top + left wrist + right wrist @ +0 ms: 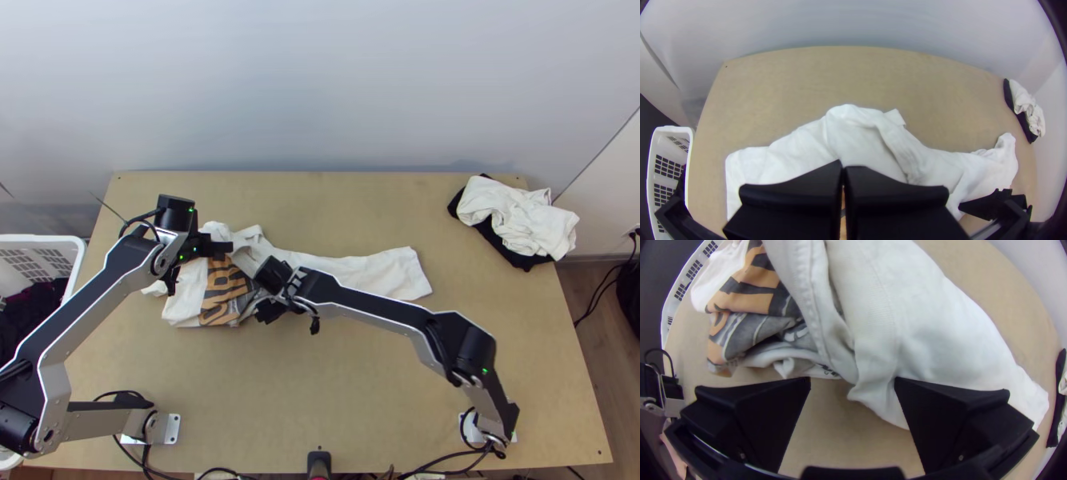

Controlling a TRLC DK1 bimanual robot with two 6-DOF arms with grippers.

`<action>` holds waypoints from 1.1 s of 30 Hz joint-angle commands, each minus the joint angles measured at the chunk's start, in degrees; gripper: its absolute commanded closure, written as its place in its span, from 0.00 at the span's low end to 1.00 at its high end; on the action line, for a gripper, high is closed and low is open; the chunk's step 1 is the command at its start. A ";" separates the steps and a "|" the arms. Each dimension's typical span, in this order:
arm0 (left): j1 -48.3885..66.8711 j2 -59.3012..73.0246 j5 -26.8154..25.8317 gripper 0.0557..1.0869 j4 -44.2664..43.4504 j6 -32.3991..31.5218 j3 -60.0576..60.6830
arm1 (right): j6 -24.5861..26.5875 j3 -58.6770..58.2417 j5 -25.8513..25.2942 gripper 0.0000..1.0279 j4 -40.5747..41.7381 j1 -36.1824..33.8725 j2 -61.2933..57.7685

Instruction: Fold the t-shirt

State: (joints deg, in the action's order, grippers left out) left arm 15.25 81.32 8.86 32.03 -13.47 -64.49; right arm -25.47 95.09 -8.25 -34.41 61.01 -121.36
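The white t-shirt (368,272) lies bunched on the table's left half, its orange and grey print (220,292) partly folded over and one white part stretching to the right. Over its left part is my left gripper (230,247); in the left wrist view the left gripper (843,165) has its fingers together in front of the white cloth (862,142), and I see no cloth clearly pinched. My right gripper (258,314) is at the shirt's near edge. In the right wrist view the right gripper (852,381) stands open, the shirt's hanging folds (880,338) at and beyond its fingertips.
A white and black pile of clothes (520,220) lies at the table's far right corner. A white basket (76,260) with dark cloth stands off the left edge. Bare wood (336,384) shows in front of the shirt. Both grippers are close together.
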 commanded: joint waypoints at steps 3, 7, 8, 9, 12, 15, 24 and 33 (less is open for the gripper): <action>-0.66 -0.11 0.01 0.96 0.58 0.20 -0.02 | 3.94 3.09 -5.11 0.64 -0.83 -1.42 -3.27; -0.74 -0.11 0.01 0.96 0.58 0.20 -0.02 | 5.26 2.56 -6.16 0.87 -3.38 -2.04 -1.86; -0.74 -0.11 -0.07 0.96 0.58 0.20 -0.11 | 5.35 2.47 -6.16 0.92 -3.91 -2.21 -1.33; -0.74 -0.02 -0.07 0.96 0.58 0.20 -0.11 | 5.52 2.47 -6.16 0.97 -4.35 -2.39 -0.81; -0.74 -0.37 -0.07 0.96 0.58 0.12 -0.29 | 5.44 2.47 -6.43 0.97 -6.37 -3.27 0.95; -1.09 -0.99 0.01 0.96 0.66 0.12 -1.08 | 5.52 2.47 -7.22 0.97 -8.56 -4.94 3.59; -4.08 -5.03 0.01 0.96 2.16 -1.55 -8.46 | 8.51 7.66 -7.13 0.97 -11.11 -13.46 15.98; -3.56 -8.11 3.09 0.96 3.39 -1.91 -20.59 | 13.26 17.68 -7.57 0.97 -13.49 -15.40 22.22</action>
State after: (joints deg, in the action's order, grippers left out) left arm 11.73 75.42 9.61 34.85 -15.03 -77.10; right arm -14.98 105.75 -15.20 -45.69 47.37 -103.70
